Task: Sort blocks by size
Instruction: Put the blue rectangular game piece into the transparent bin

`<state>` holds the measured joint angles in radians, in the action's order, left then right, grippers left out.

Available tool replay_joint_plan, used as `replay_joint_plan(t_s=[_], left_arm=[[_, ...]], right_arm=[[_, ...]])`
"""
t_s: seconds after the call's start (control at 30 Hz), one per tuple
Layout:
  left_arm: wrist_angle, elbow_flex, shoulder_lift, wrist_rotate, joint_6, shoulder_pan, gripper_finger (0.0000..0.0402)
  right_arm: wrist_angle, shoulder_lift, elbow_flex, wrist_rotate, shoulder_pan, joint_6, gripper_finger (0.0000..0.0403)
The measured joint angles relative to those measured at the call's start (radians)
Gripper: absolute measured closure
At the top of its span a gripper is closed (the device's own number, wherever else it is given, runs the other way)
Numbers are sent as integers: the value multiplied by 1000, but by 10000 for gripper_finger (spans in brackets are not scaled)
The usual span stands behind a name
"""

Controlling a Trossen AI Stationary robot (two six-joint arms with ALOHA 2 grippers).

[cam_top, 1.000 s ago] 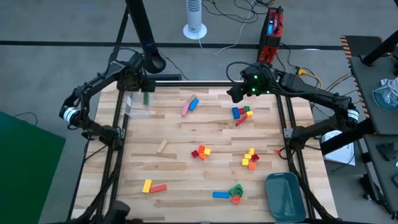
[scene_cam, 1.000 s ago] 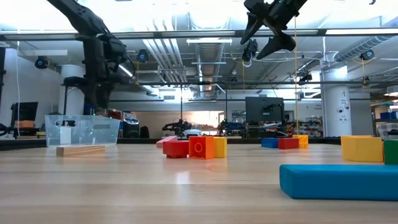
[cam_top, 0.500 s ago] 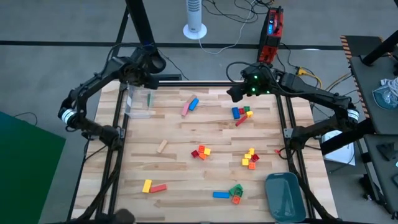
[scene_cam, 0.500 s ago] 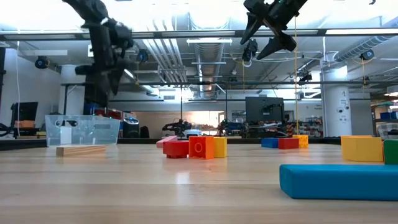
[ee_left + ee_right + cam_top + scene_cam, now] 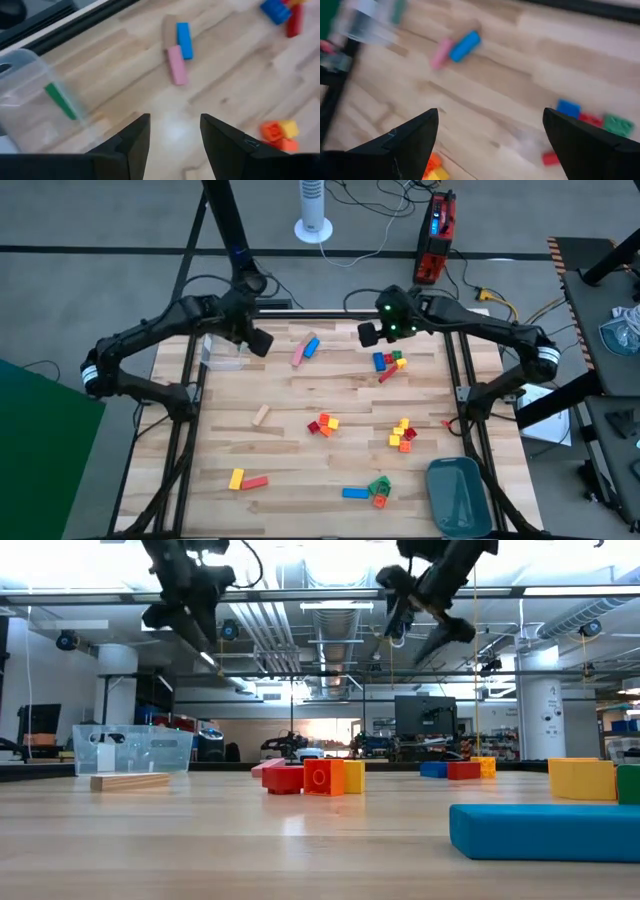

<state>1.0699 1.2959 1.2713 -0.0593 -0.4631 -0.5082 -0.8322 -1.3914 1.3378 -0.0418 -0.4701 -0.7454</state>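
Coloured blocks lie scattered on the wooden table point(image 5: 300, 395). A pink bar point(image 5: 177, 65) and a blue bar point(image 5: 184, 40) lie side by side at the far middle. A green bar point(image 5: 60, 100) leans inside the clear plastic box point(image 5: 222, 352) at the far left. My left gripper point(image 5: 258, 342) hangs open just right of the box, above the table, with nothing between its fingers. My right gripper point(image 5: 368, 333) hangs wide open above the far side, left of a blue, red, green and yellow cluster point(image 5: 388, 362).
Further block clusters lie at mid-table point(image 5: 322, 424), right of it point(image 5: 402, 435), near left point(image 5: 245, 479) and near middle point(image 5: 368, 491). A plain wooden piece point(image 5: 261, 416) lies left of centre. A grey-blue tray point(image 5: 457, 495) sits at the near right corner.
My left gripper has risen and swung from over the clear box toward the table's right, rolling as it went; the green bar stays in the box. My right gripper has sunk a little and rolled, still wide open.
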Motion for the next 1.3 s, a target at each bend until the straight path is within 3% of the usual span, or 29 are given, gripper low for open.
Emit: replay_joint_plan(t_s=[0.27, 0.43, 0.77, 0.93, 1.07, 1.3], left_arm=[[-56, 1, -26, -14, -146, 114, 242], [-58, 1, -54, -88, -248, 175, 242], [-60, 1, -79, -117, -341, 194, 242], [-62, 1, -79, -151, -342, 193, 242], [-66, 1, -79, -212, -341, 193, 242], [-72, 1, -79, -220, -335, 192, 242]], right_arm=[[-73, -149, 10, -9, -29, 86, 53], [-71, -222, 10, -46, -28, 169, 53], [-52, -310, 11, -45, -26, 246, 53], [-59, -340, 11, 43, -29, 253, 53], [-61, -360, 11, 51, -37, 213, 53], [-89, -360, 1, 120, -27, 164, 53]])
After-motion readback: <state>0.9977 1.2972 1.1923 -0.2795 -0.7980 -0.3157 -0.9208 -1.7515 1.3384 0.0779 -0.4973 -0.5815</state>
